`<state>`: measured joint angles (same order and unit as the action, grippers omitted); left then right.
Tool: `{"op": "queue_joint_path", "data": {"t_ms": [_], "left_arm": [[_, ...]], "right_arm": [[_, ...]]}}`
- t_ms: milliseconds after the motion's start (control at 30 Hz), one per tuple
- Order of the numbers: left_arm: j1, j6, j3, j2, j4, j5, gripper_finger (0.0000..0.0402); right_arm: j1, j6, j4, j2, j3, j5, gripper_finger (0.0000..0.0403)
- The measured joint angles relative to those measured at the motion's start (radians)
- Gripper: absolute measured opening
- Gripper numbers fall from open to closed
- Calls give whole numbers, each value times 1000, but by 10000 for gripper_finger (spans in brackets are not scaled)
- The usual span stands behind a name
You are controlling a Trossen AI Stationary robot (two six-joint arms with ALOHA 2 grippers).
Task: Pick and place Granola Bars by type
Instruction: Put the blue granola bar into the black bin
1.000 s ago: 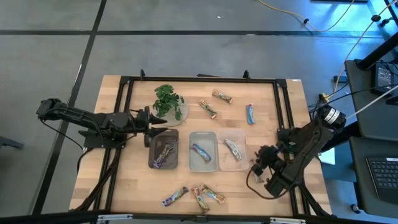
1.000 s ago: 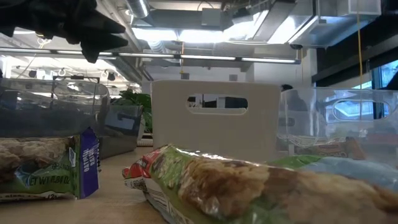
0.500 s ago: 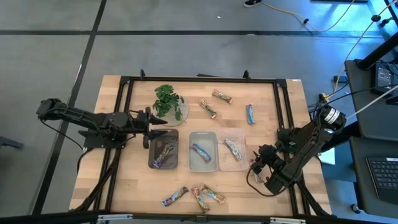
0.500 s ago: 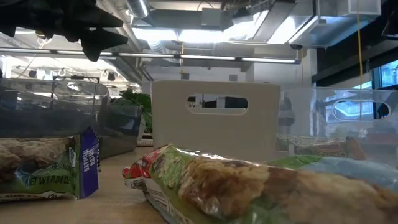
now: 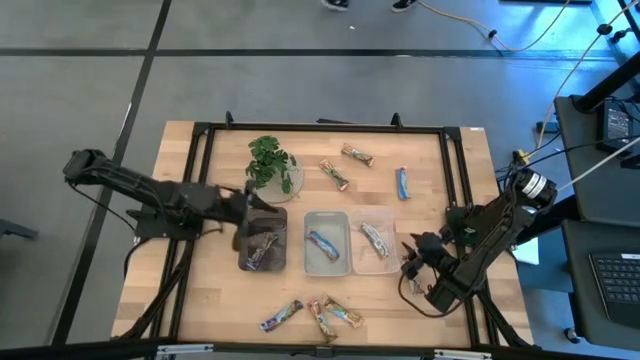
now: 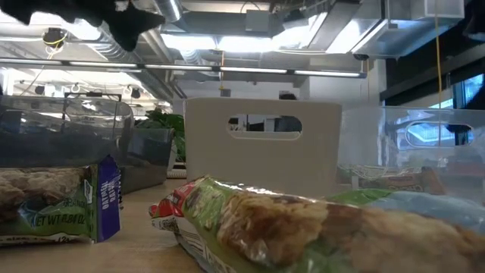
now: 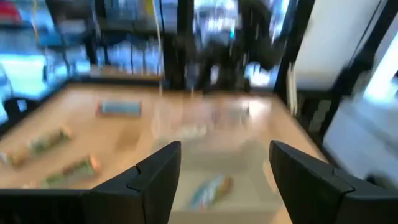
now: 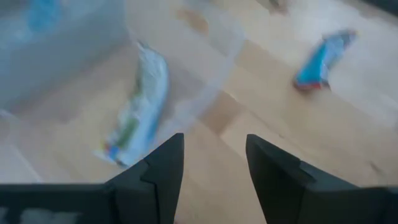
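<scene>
1. Your left gripper (image 5: pixel 252 212) hangs spread and empty over the dark bin (image 5: pixel 263 241), which holds one bar.
2. Middle bin (image 5: pixel 326 242): one.
3. Clear bin (image 5: pixel 373 240): one; right gripper (image 5: pixel 410 265) beside it, parted, empty.
4. Six Granola Bars (image 5: pixel 325 317) remain loose on the table.

We see a light wooden table (image 5: pixel 200 300) bordered by a black frame. Directly on it stand three bins in a row — dark (image 5: pixel 245 262), grey (image 5: pixel 327 218) and clear (image 5: pixel 387 235) — and a plant on a round dish (image 5: pixel 270 164). Loose bars lie on the wood: two tan ones (image 5: pixel 345 165), a blue one (image 5: pixel 402 183), and a cluster at the near edge (image 5: pixel 312 315).
</scene>
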<state>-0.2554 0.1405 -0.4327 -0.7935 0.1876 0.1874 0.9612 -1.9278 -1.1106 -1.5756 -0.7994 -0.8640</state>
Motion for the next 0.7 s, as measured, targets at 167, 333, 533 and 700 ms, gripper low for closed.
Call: {"op": "queue_joint_path", "data": {"t_ms": [167, 333, 533, 700], "left_arm": [[-97, 100, -202, -220, -240, 95, 237], [-202, 261, -406, -413, -442, 133, 236], [-301, 486, -560, -603, -566, 145, 236], [-357, 589, -675, -755, -612, 138, 237]], "right_arm": [[0, 119, 67, 52, 0, -40, 177], [0, 364, 198, 142, 0, -85, 177], [0, 750, 425, 225, 0, -83, 177], [0, 896, 488, 252, 0, -76, 177]]}}
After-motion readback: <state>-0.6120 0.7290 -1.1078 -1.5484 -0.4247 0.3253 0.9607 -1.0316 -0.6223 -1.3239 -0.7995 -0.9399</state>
